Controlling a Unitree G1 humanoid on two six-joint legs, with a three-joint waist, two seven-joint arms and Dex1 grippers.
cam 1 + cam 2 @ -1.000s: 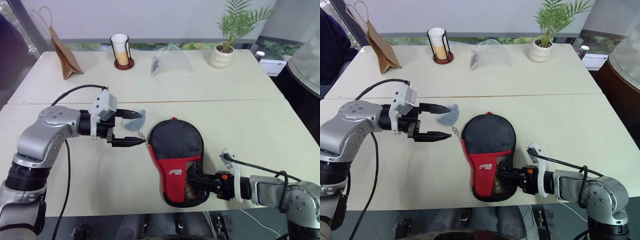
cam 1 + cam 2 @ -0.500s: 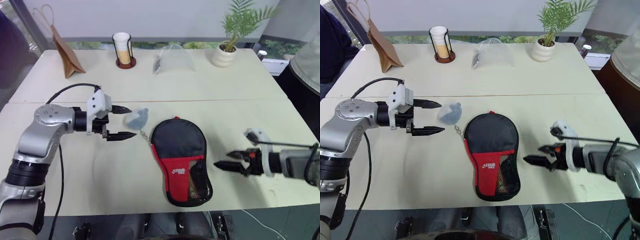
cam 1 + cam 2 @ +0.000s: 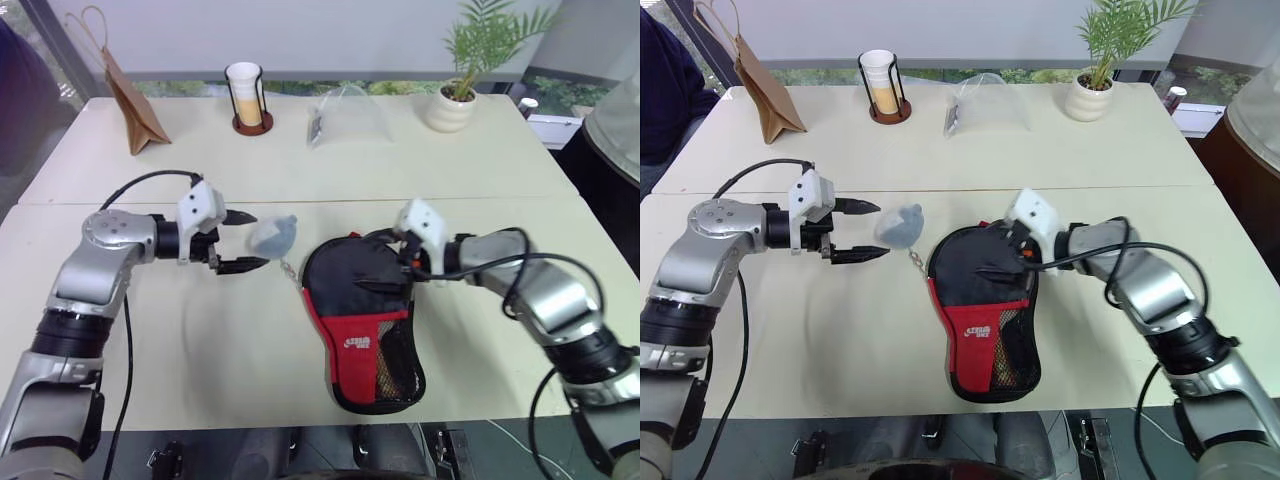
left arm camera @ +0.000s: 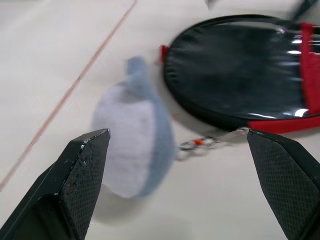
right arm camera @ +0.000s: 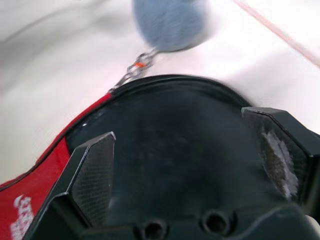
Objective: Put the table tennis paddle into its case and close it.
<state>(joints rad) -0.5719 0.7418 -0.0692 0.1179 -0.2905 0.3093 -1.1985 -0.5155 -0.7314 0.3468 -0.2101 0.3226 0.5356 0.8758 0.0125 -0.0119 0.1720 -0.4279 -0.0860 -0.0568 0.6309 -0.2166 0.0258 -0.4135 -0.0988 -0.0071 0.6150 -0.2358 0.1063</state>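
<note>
Head cameras: a black fabric case point(image 3: 362, 320) shaped like a paddle lies flat on a cream table point(image 3: 200, 350), near the front edge and roughly in the middle. Its round end points away from the robot, and its narrow end, with a red panel, white logo and mesh pocket, points toward the robot. The paddle itself cannot be made out. A short chain joins the case's round end to a grey fuzzy charm point(image 3: 272, 236) lying just to its left. The left gripper point(image 3: 243, 241) hovers beside the charm with its two black fingers spread apart, gripping nothing. The right gripper point(image 3: 378, 262) reaches in from the right over the round end of the case, its fingers spread wide and empty; whether they touch the fabric cannot be told. Along the far side of the table stand a brown paper bag point(image 3: 130, 105), a cup in a wire holder point(image 3: 246, 98), a clear plastic bag point(image 3: 345, 115) and a potted plant point(image 3: 455, 85).

Left wrist camera: the two spread fingers point(image 4: 80, 180) frame the charm and chain, with the black round end of the case just past them.

Right wrist camera: the parted fingers point(image 5: 92, 177) sit close above the black case top, the charm lying beyond its rim.
</note>
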